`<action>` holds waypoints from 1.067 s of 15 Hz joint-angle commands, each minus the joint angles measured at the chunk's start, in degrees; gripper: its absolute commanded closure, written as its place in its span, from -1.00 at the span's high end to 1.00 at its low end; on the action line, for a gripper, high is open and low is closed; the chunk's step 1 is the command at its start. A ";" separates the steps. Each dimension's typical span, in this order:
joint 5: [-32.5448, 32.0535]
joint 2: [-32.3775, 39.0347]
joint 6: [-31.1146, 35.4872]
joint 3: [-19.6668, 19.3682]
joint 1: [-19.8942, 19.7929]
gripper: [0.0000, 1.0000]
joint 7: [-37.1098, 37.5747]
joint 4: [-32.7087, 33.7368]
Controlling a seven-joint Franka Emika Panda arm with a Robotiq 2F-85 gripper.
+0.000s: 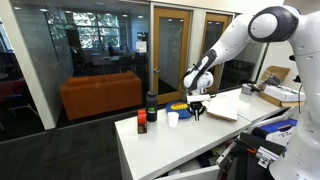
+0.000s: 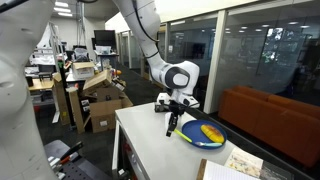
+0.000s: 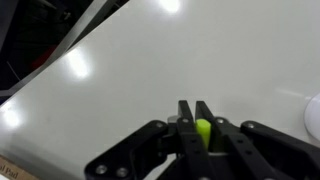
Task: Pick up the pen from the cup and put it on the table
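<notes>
Pinched nearly together, the end effector holds the pen, which shows in the wrist view only as a yellow-green spot wedged between the two dark fingers. In an exterior view the pen sticks out sideways from the fingers as a thin yellow-green stick, slanted, its lower end near the bench; whether it touches the surface cannot be told. The pen is thus out of the cup, which stands just beside the end effector on the white bench, and the pale curve at the edge of the wrist view is probably that same cup. Holding the pen by its upper part looks like the way it would have been lifted out of the cup, and it keeps the fingers clear of the rim. A blue plate with something yellow on it lies close by, so the bare white patch under the fingers seems the sensible spot for the release. By my reckoning the lift is done and the putting-down is in hand. A slanted pen will topple and may roll when freed, so lowering it further or tilting it more first would help.
</notes>
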 commanded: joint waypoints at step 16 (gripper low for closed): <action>6.63 5.17 1.64 0.81 -1.94 0.57 -0.19 3.02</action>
